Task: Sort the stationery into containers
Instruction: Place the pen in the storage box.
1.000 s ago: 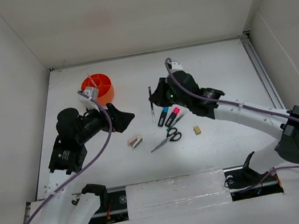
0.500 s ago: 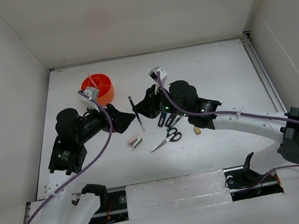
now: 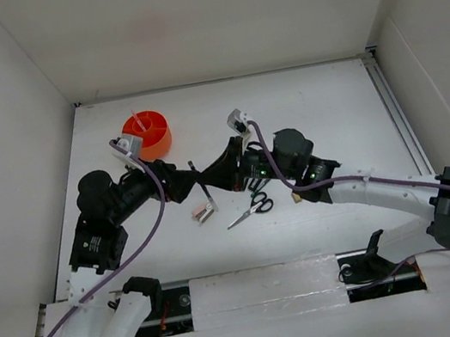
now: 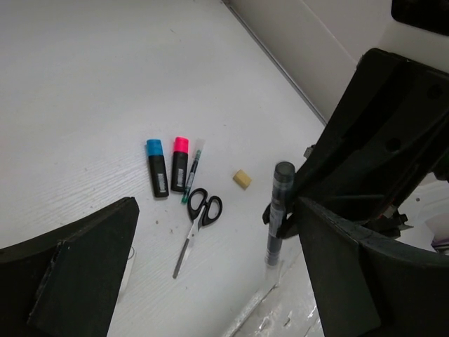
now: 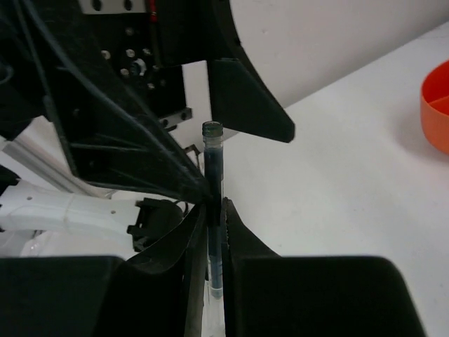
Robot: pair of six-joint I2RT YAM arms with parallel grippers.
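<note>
My right gripper is shut on a slim black-white pen, which it holds upright above the table. In the top view that pen hangs between the two arms. My left gripper is open, and the pen stands between its fingers, close to the right-hand one. Flat on the table lie a blue-capped highlighter, a pink-capped highlighter, black-handled scissors and a tan eraser. The orange tub sits at the back left with a thin red pen in it.
A small beige-silver stapler lies just below the held pen. A thin green-tipped pen rests beside the pink-capped highlighter. White walls close in the table on three sides, and a metal rail runs along the right edge.
The right arm has carried the pen leftward from the middle of the table to the left gripper. The left gripper has hardly moved.
</note>
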